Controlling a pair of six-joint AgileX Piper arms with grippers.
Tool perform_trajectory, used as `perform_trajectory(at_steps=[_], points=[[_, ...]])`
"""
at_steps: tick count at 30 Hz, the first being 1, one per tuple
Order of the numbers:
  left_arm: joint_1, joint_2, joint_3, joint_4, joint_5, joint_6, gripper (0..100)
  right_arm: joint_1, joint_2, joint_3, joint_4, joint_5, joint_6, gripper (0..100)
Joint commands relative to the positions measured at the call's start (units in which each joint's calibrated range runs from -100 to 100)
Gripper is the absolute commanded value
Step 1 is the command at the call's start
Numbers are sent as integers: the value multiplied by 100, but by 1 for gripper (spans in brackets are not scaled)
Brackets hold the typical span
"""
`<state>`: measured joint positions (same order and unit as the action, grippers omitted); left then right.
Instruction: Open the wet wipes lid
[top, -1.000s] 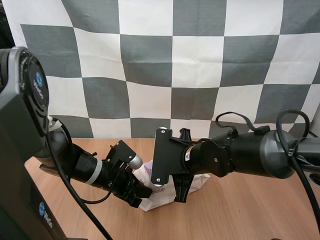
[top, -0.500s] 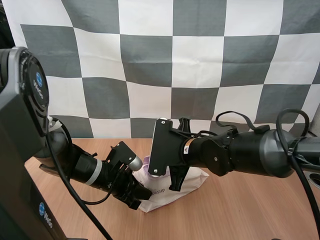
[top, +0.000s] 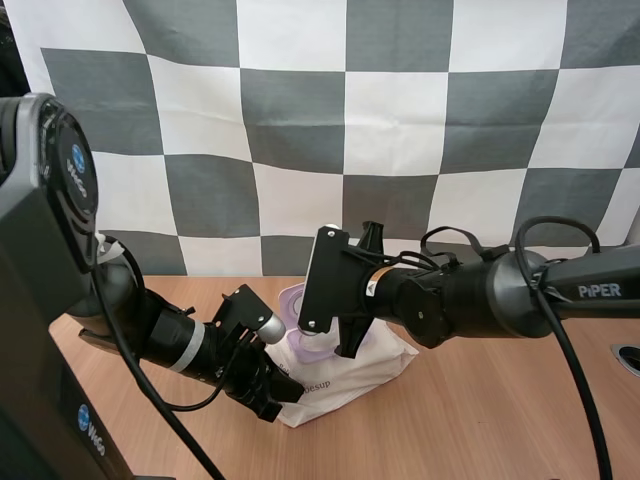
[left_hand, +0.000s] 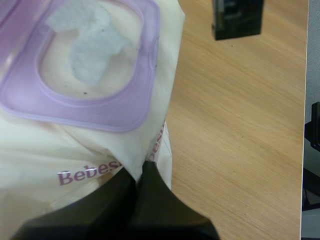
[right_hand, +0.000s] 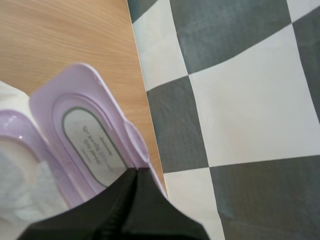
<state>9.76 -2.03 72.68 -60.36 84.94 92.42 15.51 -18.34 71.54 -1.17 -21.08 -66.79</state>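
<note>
A cream wet wipes pack (top: 352, 374) lies on the wooden table (top: 480, 420). Its purple lid (top: 292, 299) stands raised off the pack. In the left wrist view the purple opening frame (left_hand: 100, 107) is uncovered and a white wipe (left_hand: 90, 42) shows inside it. My left gripper (top: 272, 390) is shut on the pack's near edge (left_hand: 150, 160). My right gripper (top: 347, 338) is over the pack, shut and empty, in front of the flipped-up lid (right_hand: 90, 135) with its inner face showing.
Bare wood lies to the right of the pack (left_hand: 240, 125). The other arm's black finger (left_hand: 236, 19) hangs just past the pack's far side. A round hole (top: 628, 355) sits at the table's right edge.
My right gripper has risen and drawn back, and the lid has swung up off the pack, baring the wipe. The left gripper has kept its hold on the pack's edge.
</note>
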Motion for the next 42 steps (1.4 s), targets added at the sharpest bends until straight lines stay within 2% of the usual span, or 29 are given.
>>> perform_trajectory(at_steps=[1,6,14,25,30,31,32,34,36,37,38,40,42], points=[[-4,-2,2,-26,-22,95,0,-80,195,-6,-6,-555,2,0],[-4,-2,2,-26,-22,95,0,-79,472,-60,-6,-885,-9,0],[-4,-2,2,-26,-147,95,0,-79,1007,-645,173,-509,2,0],[-4,-2,2,-26,-256,95,0,-79,1020,-826,397,-191,2,0],[-4,-14,2,-39,-567,95,0,-79,1007,-826,694,206,-19,0],[-4,-41,2,-39,-727,86,3,-79,1007,-826,726,318,-35,0],[-4,-88,2,-39,-876,86,7,-79,997,-826,749,479,-41,9],[-4,-236,2,-77,-1078,-38,20,-79,997,-826,847,683,-41,40],[-4,-435,-31,-119,-1214,-199,40,-79,997,-826,1068,732,-41,77],[-4,-573,-57,-117,-1283,-363,51,-79,981,-826,1235,712,-55,83],[-4,-730,-112,-117,-1414,-555,63,-79,937,-826,1394,712,-83,80],[-4,-1054,-207,-64,-1569,-898,79,-79,743,-826,1823,712,-276,66],[-4,-1462,-292,100,-1617,-1157,85,-79,411,-826,2206,712,-562,52]])
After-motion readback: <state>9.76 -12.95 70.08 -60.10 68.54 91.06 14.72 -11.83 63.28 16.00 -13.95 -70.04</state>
